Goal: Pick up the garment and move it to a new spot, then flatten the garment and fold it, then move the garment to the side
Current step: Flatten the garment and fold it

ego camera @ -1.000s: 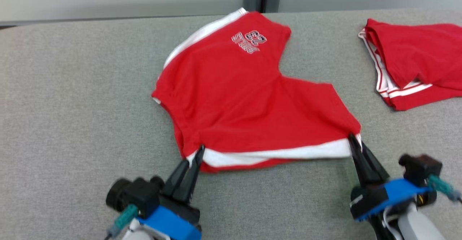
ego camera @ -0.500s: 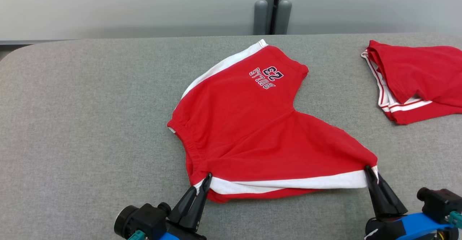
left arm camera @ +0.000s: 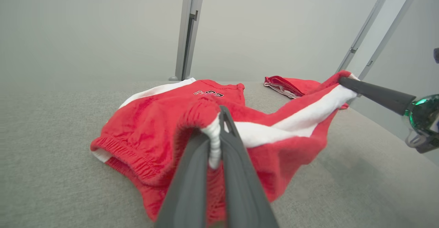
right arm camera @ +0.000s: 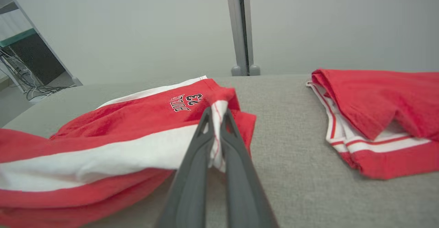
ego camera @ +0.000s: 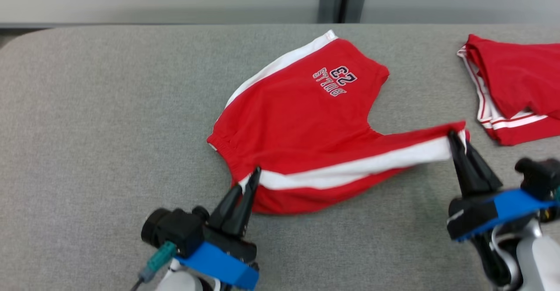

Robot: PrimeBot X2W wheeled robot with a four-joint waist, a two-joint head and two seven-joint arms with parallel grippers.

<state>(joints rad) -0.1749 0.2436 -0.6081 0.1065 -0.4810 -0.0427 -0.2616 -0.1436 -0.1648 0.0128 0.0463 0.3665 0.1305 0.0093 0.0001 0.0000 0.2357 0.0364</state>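
Pinches the red basketball shorts (ego camera: 306,124), mid-frame in the head view, at both ends of the white side stripe. Left gripper (ego camera: 255,173), lower centre, fingers pressed together on the waistband corner. Right gripper (ego camera: 453,135), centre right, clamped on the hem corner, lifted off the grey tabletop (ego camera: 87,129). Folded red garment (ego camera: 516,85) at upper right.

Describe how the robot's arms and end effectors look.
The left end effector and right end effector match: two long, tapering dark grey fingers on a black body, a bright blue plate, and a black block with a teal plug and cable. The forearms are pale grey-white.
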